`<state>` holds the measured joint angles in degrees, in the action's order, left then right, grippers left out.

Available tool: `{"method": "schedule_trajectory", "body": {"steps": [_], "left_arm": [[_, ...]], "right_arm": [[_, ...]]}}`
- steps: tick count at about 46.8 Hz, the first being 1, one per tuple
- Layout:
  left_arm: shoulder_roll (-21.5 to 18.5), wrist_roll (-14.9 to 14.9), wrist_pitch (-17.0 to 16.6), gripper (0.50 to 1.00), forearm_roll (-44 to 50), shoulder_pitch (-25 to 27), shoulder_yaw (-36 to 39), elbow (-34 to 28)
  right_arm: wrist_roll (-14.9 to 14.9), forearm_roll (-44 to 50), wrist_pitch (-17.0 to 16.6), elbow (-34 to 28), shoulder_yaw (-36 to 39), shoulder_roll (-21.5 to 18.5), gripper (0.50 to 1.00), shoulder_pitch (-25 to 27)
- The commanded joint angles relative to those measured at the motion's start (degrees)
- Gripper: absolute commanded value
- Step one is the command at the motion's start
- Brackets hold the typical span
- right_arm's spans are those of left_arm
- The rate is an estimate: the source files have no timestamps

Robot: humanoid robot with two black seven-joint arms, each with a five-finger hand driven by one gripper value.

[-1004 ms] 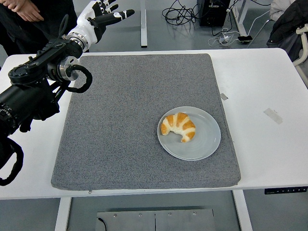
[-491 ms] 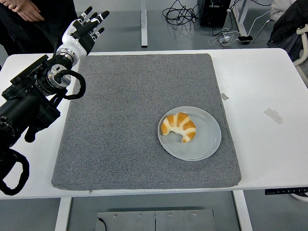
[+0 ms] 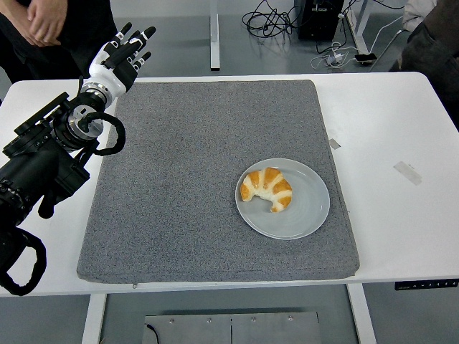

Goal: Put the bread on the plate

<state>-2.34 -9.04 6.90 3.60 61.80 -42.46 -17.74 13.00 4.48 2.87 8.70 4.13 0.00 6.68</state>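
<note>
The bread [image 3: 267, 189], surely light, soft and flaky, lies on the plate [image 3: 310, 208] toward the grey mat's right edge, best taken by its thick middle, while the left hand [image 3: 120, 56] is open and empty at the far left corner.

Grey mat [image 3: 179, 179] on white table [image 3: 387, 129]; person [image 3: 43, 21] behind.

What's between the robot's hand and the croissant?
Only bare grey mat lies between the left hand and the croissant, as the head view shows.
</note>
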Motion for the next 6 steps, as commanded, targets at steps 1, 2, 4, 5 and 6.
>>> {"method": "schedule_trajectory", "body": {"steps": [1,2,4,5,6], "left_arm": [[0.1,0.0,0.0,0.978,-0.1,0.0,0.1,0.0],[0.1,0.1,0.0,0.978,-0.1,0.0,0.1,0.0],[0.1,0.1,0.0,0.978,-0.1,0.0,0.2,0.0],[0.1,0.1,0.0,0.978,-0.1,0.0,0.3,0.0],[0.2,0.1,0.0,0.978,-0.1,0.0,0.3,-0.1]], "right_arm": [[0.0,0.0,0.0,0.1,0.0,0.0,1.0,0.0],[0.0,0.0,0.0,0.1,0.0,0.0,1.0,-0.1],[0.0,0.0,0.0,0.2,0.0,0.0,1.0,0.0],[0.0,0.0,0.0,0.2,0.0,0.0,1.0,0.0],[0.0,0.0,0.0,0.2,0.1,0.0,1.0,0.0]]}}
